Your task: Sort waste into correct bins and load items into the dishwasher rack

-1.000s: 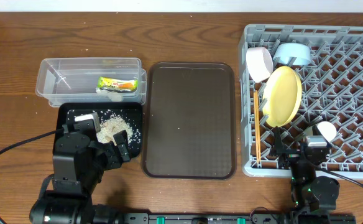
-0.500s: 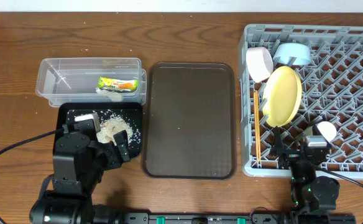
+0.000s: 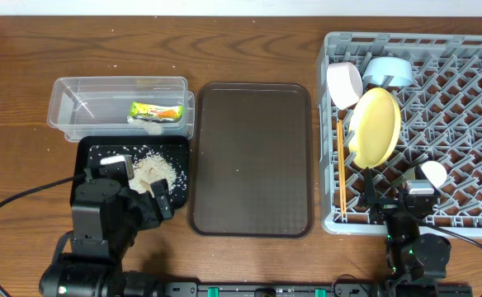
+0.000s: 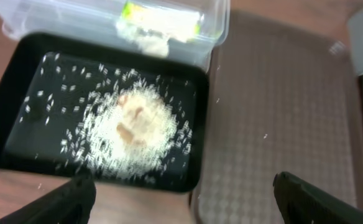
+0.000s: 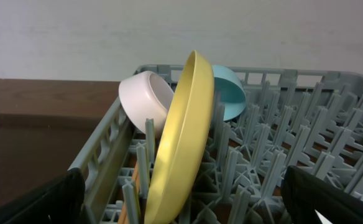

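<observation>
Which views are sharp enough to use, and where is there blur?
Left wrist: blurred throughout, loose white rice grains in the shallow black rectangular tray smear into streaks. Right wrist: crisp on the round yellow plate. Overhead: sharp, evenly lit.

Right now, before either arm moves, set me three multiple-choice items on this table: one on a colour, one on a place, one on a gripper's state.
1. The plate standing on edge in the dishwasher rack is:
A red
B yellow
C black

2. The snack wrapper lies:
A in the clear tub
B in the rack
C under the plate

3. The left gripper is:
A shut on the wrapper
B shut on the plate
C open and empty

Key:
1 B: both the overhead and right wrist views show it yellow.
2 A: from above it sits in the tub's right half.
3 C: in the left wrist view its fingers stand wide apart with nothing between them.
</observation>
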Tool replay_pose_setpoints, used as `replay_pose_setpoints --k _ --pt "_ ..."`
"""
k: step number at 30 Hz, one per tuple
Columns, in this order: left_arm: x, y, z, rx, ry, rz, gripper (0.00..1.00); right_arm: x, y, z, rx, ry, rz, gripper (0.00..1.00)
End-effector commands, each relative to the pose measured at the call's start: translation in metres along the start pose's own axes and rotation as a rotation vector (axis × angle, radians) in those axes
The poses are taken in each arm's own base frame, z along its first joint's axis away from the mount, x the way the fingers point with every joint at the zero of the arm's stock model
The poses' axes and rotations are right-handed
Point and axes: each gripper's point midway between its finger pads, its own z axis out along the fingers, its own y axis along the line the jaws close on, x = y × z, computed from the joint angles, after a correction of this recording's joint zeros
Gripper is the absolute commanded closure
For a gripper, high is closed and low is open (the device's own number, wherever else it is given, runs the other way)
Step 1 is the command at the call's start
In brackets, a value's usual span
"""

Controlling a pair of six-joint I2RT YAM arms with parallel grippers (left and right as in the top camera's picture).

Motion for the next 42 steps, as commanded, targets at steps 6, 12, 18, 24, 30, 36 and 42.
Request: replay_pose_setpoints --k 6,12,18,24,30,36,42 --pt "-0.017 0.007 -0.002 -0.037 -0.131 0.053 0.06 0.0 0.006 0.0 -0.028 -0.001 -0.016 0.01" --pt "-0.032 0.003 0.007 0.019 -0.38 0.147 0.06 0.0 0.006 0.0 -0.028 -0.001 -0.016 0.01" --pt "-0.032 0.004 0.022 0.06 -0.598 0.158 0.06 0.0 0.006 0.0 -0.028 -0.001 -0.016 0.01" --pt "-0.033 0.003 0.03 0.09 -0.794 0.184 0.05 0.0 0.006 0.0 -0.028 -0.001 -0.016 0.01" --pt "-0.031 0.002 0.036 0.083 -0.879 0.255 0.06 0.0 0.006 0.0 -0.028 -0.002 -0.016 0.01" --pt "-0.026 0.004 0.043 0.031 -0.851 0.356 0.05 0.0 0.006 0.0 -0.028 -0.002 -0.016 0.01" --pt "0.009 0.007 0.075 0.066 -0.654 0.371 0.06 0.0 0.006 0.0 -0.028 -0.001 -0.016 0.01"
